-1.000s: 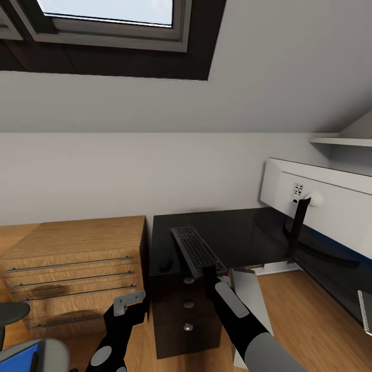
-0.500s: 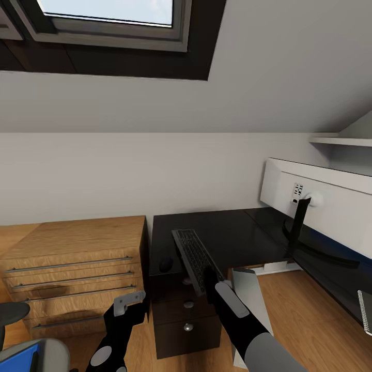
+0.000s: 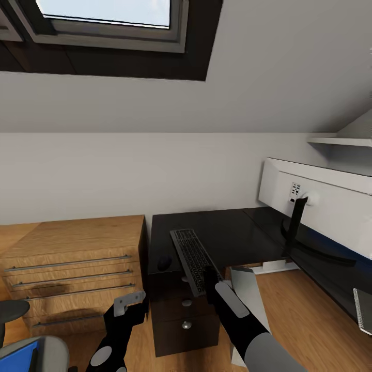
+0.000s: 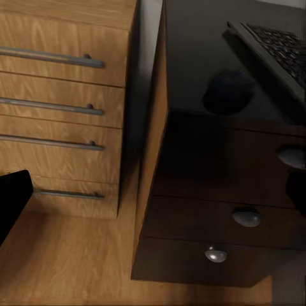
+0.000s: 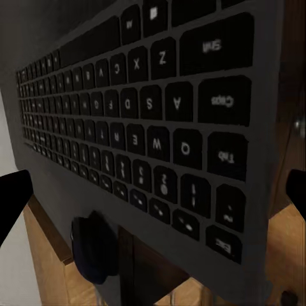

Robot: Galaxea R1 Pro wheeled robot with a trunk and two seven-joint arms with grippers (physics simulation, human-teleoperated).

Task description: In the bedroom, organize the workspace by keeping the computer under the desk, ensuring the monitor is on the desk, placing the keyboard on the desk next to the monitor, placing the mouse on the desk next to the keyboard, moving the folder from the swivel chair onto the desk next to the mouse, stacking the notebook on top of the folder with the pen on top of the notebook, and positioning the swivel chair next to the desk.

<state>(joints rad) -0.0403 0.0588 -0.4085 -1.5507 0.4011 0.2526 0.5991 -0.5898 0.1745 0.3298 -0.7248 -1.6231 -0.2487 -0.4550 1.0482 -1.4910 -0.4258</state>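
The black keyboard point(image 3: 192, 253) point(image 5: 140, 127) lies on the glossy black desk point(image 3: 237, 232), its near end jutting past the front edge. My right gripper point(image 3: 209, 276) sits open at that end, one fingertip point(image 5: 11, 197) far off to the side. The black mouse point(image 3: 164, 262) point(image 4: 226, 89) rests just left of the keyboard. My left gripper point(image 3: 129, 300) hangs open and empty before the drawers. The monitor point(image 3: 330, 206) stands on the desk's right wing, white back toward me. A notebook point(image 3: 363, 310) lies at the far right. The blue folder point(image 3: 18, 356) sits on the swivel chair point(image 3: 49, 351). A light grey computer point(image 3: 247, 289) stands under the desk.
A light wood cabinet point(image 3: 72, 258) with bar handles stands just off the desk's left side, with a gap between. Dark desk drawers point(image 3: 186, 320) with round knobs face me. A white shelf point(image 3: 341, 140) hangs above the monitor. The sloped ceiling holds a skylight. Wooden floor lies to the right.
The keyboard's near end has come toward me and now overhangs the desk's front edge further. The view has shifted slightly. The left arm has held still.
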